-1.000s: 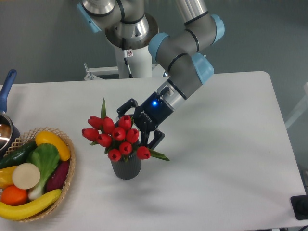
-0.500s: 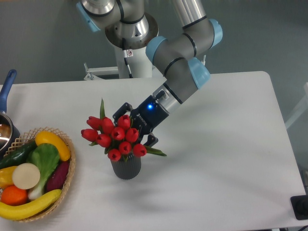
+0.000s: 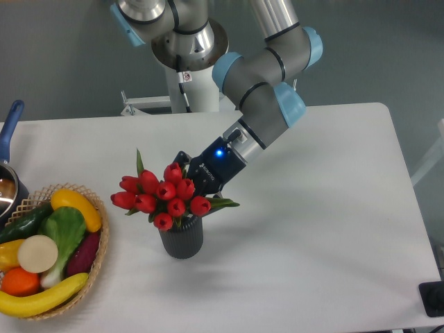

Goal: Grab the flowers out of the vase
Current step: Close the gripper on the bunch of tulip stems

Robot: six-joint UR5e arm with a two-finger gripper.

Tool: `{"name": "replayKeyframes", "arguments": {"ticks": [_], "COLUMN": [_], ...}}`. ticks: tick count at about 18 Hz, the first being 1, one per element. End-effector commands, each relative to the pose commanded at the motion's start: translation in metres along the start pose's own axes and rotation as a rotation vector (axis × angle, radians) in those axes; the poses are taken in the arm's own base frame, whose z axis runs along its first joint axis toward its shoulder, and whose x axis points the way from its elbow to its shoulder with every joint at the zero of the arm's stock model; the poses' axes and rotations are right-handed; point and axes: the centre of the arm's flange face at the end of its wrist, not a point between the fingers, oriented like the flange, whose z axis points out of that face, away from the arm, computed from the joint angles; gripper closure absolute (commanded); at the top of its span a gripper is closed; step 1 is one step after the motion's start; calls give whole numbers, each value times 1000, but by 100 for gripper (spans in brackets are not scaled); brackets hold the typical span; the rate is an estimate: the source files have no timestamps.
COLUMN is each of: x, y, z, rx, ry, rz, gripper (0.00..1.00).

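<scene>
Flowers are the object of this task, but I begin with the biggest thing: the white rectangular table [image 3: 326,208], which carries everything. Above it reaches the grey robot arm with light blue joint covers [image 3: 267,83], bent down and to the left so that its wrist points at the bouquet from the right and behind. At the left table edge stands a round woven wicker basket [image 3: 100,239] with colourful fruit and vegetables, well apart from the work area, and beside it a dark pot with a blue handle [image 3: 10,128] shows only partly.

Next comes the bunch of red tulip buds with green leaves [image 3: 163,198]. It sits in the small dark grey ribbed vase [image 3: 182,238], and the buds lean a little to the left, away from the arm.

The black two-finger gripper [image 3: 191,182] is pressed in among the buds on their right side. Its fingertips are hidden behind the flowers, so I cannot tell if they are closed on the stems or apart. I judge that the approach from the side is chosen to reach the tied stems under the buds, and that the lifting is not yet done.
</scene>
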Motion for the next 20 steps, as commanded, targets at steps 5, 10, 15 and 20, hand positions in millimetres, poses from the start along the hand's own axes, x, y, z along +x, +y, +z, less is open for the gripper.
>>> {"name": "replayKeyframes", "arguments": {"ticks": [5, 10, 15, 20], "x": [-2, 0, 5, 9], "y": [0, -22, -50, -80], "z": [-6, -17, -30, -42], "rx": [3, 39, 44, 66], "ry": [-11, -27, -49, -67], "rz": [-6, -57, -79, -89], "gripper": [54, 54, 51, 51]}}
